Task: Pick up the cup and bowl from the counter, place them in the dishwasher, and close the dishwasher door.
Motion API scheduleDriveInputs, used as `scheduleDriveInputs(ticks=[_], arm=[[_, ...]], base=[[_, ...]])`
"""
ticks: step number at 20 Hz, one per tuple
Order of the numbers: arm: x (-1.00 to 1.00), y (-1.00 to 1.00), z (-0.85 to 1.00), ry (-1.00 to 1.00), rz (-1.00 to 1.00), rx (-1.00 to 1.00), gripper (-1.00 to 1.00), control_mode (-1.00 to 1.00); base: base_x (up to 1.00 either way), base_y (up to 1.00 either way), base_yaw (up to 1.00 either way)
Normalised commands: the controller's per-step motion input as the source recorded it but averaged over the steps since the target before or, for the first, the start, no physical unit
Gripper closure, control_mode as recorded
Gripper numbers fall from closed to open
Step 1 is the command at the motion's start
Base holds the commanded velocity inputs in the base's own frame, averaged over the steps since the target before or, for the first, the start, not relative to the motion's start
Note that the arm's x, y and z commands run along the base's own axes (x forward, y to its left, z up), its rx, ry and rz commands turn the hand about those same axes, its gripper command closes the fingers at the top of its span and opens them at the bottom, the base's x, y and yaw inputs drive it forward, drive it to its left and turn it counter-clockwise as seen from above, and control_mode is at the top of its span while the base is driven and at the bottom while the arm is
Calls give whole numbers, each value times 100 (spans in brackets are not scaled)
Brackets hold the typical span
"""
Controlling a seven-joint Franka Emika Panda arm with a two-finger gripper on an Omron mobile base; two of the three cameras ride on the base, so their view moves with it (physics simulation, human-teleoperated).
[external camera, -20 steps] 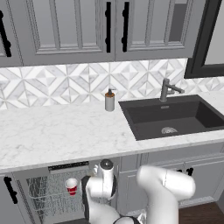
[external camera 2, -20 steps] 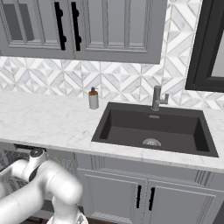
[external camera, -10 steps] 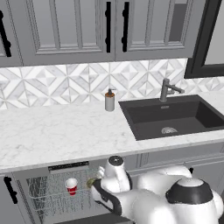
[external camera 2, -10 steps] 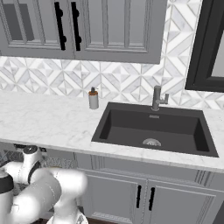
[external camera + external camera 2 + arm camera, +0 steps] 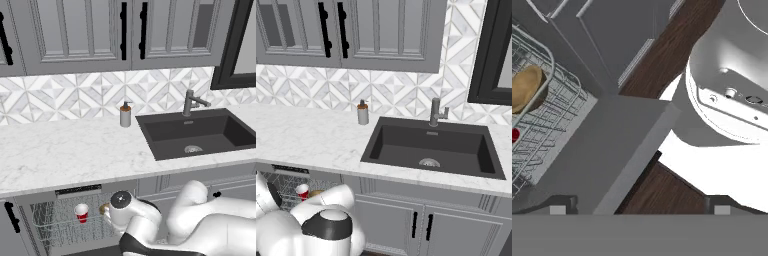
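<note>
Tool tips [image 5: 637, 210] show as two small dark stubs at the lower edge of the hand view, set wide apart with nothing between them; the tool is spread and holds nothing. It looks down on the dishwasher door [image 5: 607, 150], a flat grey panel dropped open, whose lit edge runs slantwise below the tips. Whether the tips touch the door cannot be told.

From the left base view the arm is folded low in front of the cabinets, its white links bunched at the lower right and one round dark-capped joint [image 5: 121, 200] raised just before the open dishwasher [image 5: 75, 192]. From the right base view the same white bulk sits at the lower left, with a dark-banded joint [image 5: 330, 227] facing the camera.

Beyond the door, up and to the left of the tool in the hand view, lies the wire rack [image 5: 547, 115]. A bowl [image 5: 526, 89], tan-brown and shallow, rests tilted in the rack near its rim. A sliver of the red cup [image 5: 515, 135] peeks in at the frame's left edge, lower in the rack. In the left base view the cup stands upright in the rack, red with a white rim, and the bowl shows as a small brown patch between the cup and the arm's joint.

Above the dishwasher runs the white marble table [image 5: 65, 155], with a grey soap bottle [image 5: 125, 116] by the wall and a black sink [image 5: 197, 132] with its tap [image 5: 191, 102] to the right
</note>
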Motion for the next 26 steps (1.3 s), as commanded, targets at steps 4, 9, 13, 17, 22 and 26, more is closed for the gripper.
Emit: scheduleDriveInputs(ticks=[4, 9, 13, 17, 22, 26], arm=[[-100, -6, 43, 2, 19, -5, -100, -100], [-100, -2, 53, 12, 17, 0, -100, -100], [-100, 9, 35, 9, 12, 2, -100, -100], [-100, 30, 69, 10, 19, 0, -100, -100], [-100, 15, 53, 1, 19, -14, -100, -100], [-100, 20, 6, -4, 18, -18, -100, -100]], base=[[0, 0, 0], [0, 0, 0], [0, 0, 0], [0, 0, 0], [0, 0, 0], [0, 0, 0]])
